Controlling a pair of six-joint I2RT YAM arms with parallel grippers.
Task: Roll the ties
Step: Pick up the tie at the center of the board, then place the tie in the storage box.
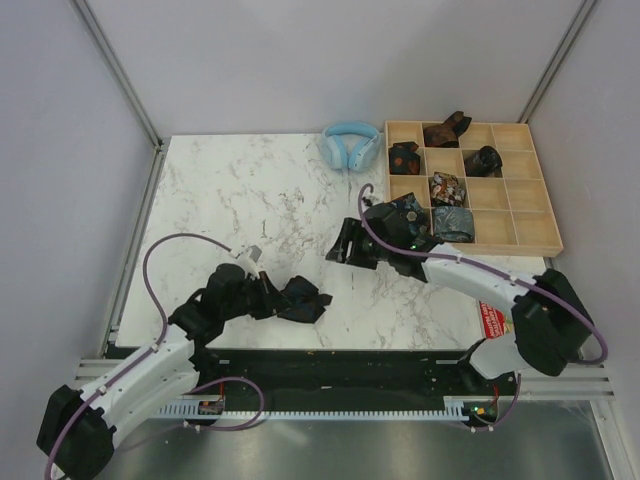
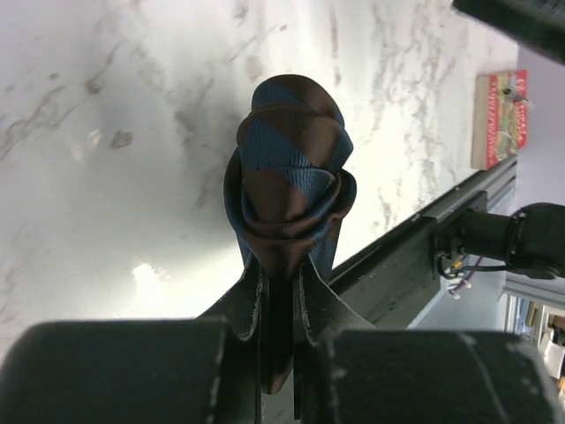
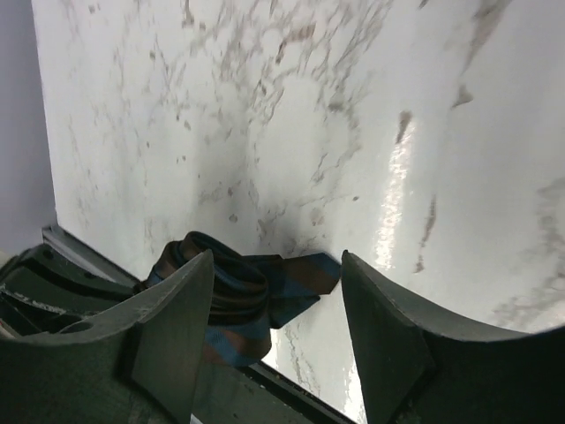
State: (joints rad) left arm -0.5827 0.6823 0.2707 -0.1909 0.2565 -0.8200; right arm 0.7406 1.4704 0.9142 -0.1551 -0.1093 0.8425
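A tie (image 2: 291, 177) with brown and blue stripes is rolled into a bundle, and my left gripper (image 2: 282, 269) is shut on its lower end. In the top view this tie (image 1: 303, 300) sits near the table's front edge, just right of the left gripper (image 1: 272, 297). My right gripper (image 1: 343, 245) hovers open above and to the right of it, apart from it. In the right wrist view the same tie (image 3: 238, 296) shows a little below the open right gripper (image 3: 275, 258), its pointed tip lying on the marble. Other rolled ties (image 1: 448, 188) fill compartments of the wooden box.
A wooden divided box (image 1: 528, 190) stands at the back right, with several cells holding rolled ties. Light blue headphones (image 1: 350, 146) lie left of it. A red label (image 1: 492, 318) lies at the front right. The black rail (image 2: 415, 247) runs along the near edge.
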